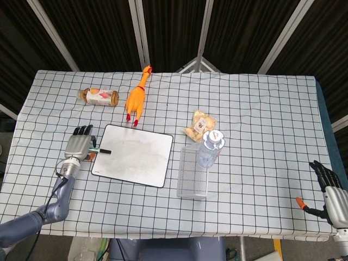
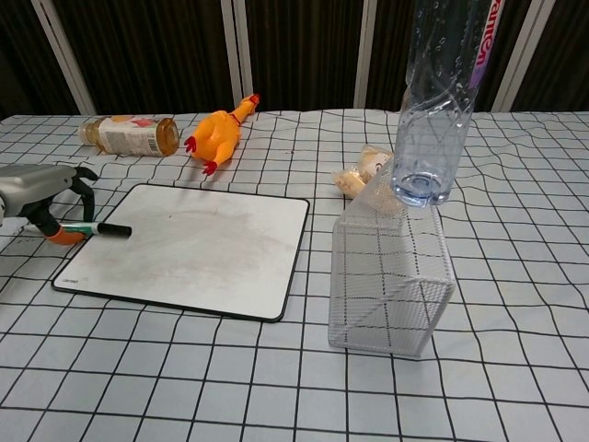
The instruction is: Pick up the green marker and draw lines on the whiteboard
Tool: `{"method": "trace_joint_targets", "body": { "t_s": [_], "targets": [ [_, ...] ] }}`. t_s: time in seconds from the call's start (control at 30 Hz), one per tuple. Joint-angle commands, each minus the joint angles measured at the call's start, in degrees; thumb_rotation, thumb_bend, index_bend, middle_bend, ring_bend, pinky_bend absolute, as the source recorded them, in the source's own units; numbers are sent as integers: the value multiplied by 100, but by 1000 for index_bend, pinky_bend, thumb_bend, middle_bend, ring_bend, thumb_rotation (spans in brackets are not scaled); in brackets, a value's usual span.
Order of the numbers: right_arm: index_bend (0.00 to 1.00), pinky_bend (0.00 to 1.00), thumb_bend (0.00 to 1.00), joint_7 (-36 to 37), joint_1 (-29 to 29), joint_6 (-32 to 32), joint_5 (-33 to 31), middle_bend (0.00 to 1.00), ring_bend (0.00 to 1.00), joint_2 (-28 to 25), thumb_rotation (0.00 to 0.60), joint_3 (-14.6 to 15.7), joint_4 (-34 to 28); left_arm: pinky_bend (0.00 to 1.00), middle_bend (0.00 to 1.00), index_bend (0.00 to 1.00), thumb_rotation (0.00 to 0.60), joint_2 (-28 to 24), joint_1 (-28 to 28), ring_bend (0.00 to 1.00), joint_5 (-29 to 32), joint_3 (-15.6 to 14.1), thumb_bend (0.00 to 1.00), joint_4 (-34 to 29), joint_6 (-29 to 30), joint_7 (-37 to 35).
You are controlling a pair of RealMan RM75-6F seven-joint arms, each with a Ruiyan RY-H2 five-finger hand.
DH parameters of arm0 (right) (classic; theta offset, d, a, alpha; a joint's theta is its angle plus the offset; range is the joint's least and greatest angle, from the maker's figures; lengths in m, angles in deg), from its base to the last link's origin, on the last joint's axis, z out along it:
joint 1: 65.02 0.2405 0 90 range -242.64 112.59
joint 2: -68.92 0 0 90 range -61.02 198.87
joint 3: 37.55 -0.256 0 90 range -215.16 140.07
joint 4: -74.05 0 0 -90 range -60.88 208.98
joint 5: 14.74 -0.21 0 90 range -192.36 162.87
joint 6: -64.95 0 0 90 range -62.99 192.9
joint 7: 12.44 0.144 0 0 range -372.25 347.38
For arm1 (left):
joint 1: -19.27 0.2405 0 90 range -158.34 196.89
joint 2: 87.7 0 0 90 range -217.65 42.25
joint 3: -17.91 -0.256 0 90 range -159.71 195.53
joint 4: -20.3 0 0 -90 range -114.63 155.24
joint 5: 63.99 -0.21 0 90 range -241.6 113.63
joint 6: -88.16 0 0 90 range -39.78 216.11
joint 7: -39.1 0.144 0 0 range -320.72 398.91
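The green marker (image 1: 101, 151) lies flat at the left edge of the whiteboard (image 1: 136, 157), its black cap resting on the board. In the chest view the marker (image 2: 103, 228) pokes out from under my left hand (image 2: 44, 191), and the whiteboard (image 2: 193, 253) is blank apart from faint smudges. My left hand (image 1: 79, 144) hovers over the marker's body with fingers apart and arched down, the orange thumb tip beside the barrel; it grips nothing. My right hand (image 1: 328, 191) rests open at the table's near right corner, far from the board.
A yellow rubber chicken (image 1: 137, 98) and a lying bottle (image 1: 99, 97) sit behind the board. Right of the board stands a wire mesh basket (image 1: 194, 174) with a clear water bottle (image 1: 211, 147) standing on it, and a snack packet (image 1: 199, 124) behind.
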Motion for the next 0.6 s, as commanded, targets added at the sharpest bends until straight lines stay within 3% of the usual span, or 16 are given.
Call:
{"method": "trace_joint_targets", "body": {
  "t_s": [0.03, 0.23, 0.4, 0.6],
  "targets": [
    [0, 0, 268, 2, 3, -3, -2, 0, 0, -5, 600, -4, -4, 0, 106, 643, 600, 50, 7, 0, -43, 48, 556, 1, 107, -132],
    [0, 0, 268, 2, -1, -5, -2, 0, 0, -6, 600, -2, -5, 0, 158, 684, 600, 8, 104, 0, -226, 285, 565, -313, 415, -788],
    [0, 0, 268, 10, 1, -7, 0, 0, 0, -5, 600, -4, -5, 6, 163, 685, 600, -174, 212, 0, -537, 543, 565, -939, 708, -1604],
    [0, 0, 268, 9, 7, -21, 0, 0, 0, -10, 600, -4, -17, 7, 173, 697, 600, -349, 264, 0, -805, 767, 561, -1625, 439, -2887]
  ]
}}
